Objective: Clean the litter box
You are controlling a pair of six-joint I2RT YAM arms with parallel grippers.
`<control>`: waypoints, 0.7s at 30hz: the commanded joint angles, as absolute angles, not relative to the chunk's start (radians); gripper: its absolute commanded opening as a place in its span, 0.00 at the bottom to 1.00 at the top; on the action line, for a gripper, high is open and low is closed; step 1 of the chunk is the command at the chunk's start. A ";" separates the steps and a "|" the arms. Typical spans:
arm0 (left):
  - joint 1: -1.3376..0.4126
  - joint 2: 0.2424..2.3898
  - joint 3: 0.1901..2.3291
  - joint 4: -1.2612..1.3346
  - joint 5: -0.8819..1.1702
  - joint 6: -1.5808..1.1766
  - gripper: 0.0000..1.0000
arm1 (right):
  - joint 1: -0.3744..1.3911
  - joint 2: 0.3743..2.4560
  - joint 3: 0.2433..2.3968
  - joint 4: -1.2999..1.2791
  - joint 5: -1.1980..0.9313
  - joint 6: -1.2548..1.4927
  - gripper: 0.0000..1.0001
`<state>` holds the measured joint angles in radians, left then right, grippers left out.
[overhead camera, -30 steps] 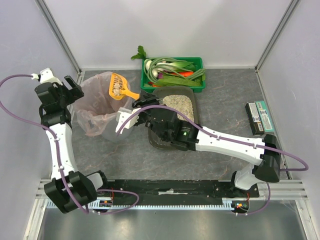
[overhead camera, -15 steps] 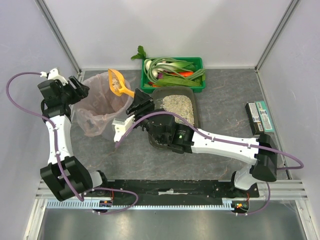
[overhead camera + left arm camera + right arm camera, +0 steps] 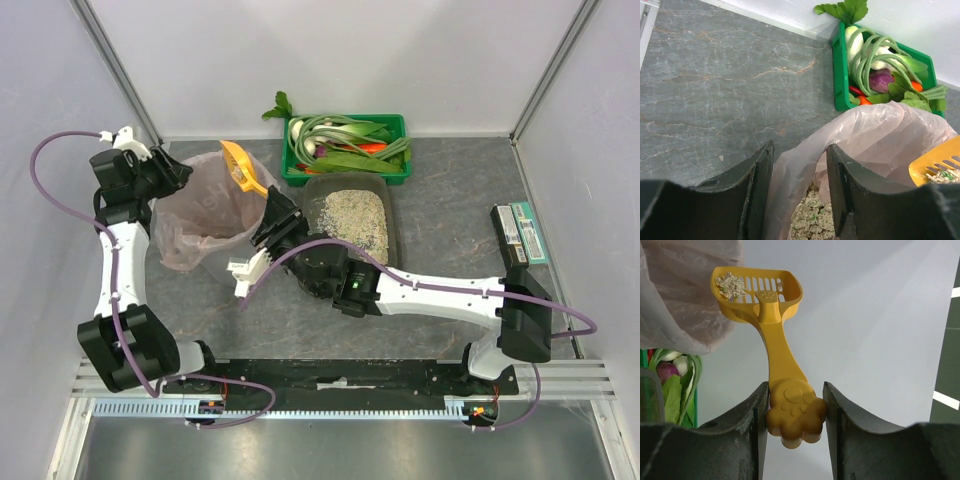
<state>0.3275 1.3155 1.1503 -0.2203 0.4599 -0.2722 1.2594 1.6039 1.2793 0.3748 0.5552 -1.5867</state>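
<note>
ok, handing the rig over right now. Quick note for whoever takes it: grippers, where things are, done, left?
Left gripper: clamped on the edge of the pink liner of the bin.
Right gripper: shut on the paw-shaped end of the yellow scoop.
The scoop's head is by the liner's rim with a small clump in it, not yet tipped.
Litter box: on the table beside the bin, beige litter in it.
Done: some dumped litter lies at the bottom of the liner.
Left: tip this load in; probably more passes, though I can't judge how clean the box is.
</note>
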 commanded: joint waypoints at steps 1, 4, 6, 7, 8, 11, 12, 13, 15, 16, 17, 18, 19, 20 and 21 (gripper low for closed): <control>0.292 1.341 1.152 -0.259 0.514 -0.321 0.22 | 1.269 1.583 1.238 0.517 0.548 -1.736 0.00; 0.256 1.335 1.149 -0.258 0.482 -0.318 0.18 | 1.278 1.575 1.174 0.601 0.548 -1.802 0.00; 0.226 1.325 1.144 -0.258 0.448 -0.318 0.15 | 1.284 1.572 1.129 0.647 0.551 -1.873 0.00; 0.218 1.319 1.143 -0.258 0.437 -0.319 0.13 | 1.285 1.574 1.118 0.679 0.554 -1.890 0.00; 0.207 1.316 1.135 -0.247 0.430 -0.321 0.12 | 1.292 1.572 1.112 0.689 0.557 -1.907 0.00; 0.203 1.293 1.115 -0.226 0.397 -0.337 0.03 | 1.298 1.562 1.101 0.695 0.568 -1.895 0.00; 0.201 1.279 1.111 -0.221 0.381 -0.339 0.02 | 1.299 1.552 1.091 0.709 0.565 -1.893 0.00; 0.199 1.273 1.106 -0.216 0.371 -0.347 0.02 | 1.298 1.548 1.086 0.741 0.558 -1.893 0.00; 0.189 1.249 1.089 -0.198 0.342 -0.350 0.02 | 1.302 1.542 1.088 0.771 0.561 -1.879 0.00; 0.184 1.240 1.085 -0.192 0.330 -0.351 0.02 | 1.304 1.539 1.091 0.776 0.571 -1.867 0.00; 0.172 1.230 1.071 -0.184 0.318 -0.353 0.02 | 1.305 1.536 1.097 0.773 0.577 -1.850 0.00; 0.164 1.212 1.062 -0.169 0.289 -0.357 0.02 | 1.307 1.536 1.103 0.772 0.584 -1.817 0.00; 0.160 1.204 1.054 -0.160 0.279 -0.363 0.02 | 1.307 1.531 1.103 0.773 0.592 -1.792 0.00; 0.158 1.198 1.034 -0.147 0.275 -0.373 0.02 | 1.305 1.520 1.106 0.775 0.598 -1.767 0.00; 0.158 1.192 1.026 -0.131 0.269 -0.389 0.02 | 1.305 1.514 1.106 0.778 0.604 -1.706 0.00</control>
<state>0.1814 1.2339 1.0782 -0.1833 0.3157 -0.3027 1.2999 1.5730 1.0836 0.6727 0.5739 -1.7935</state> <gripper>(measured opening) 0.511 0.501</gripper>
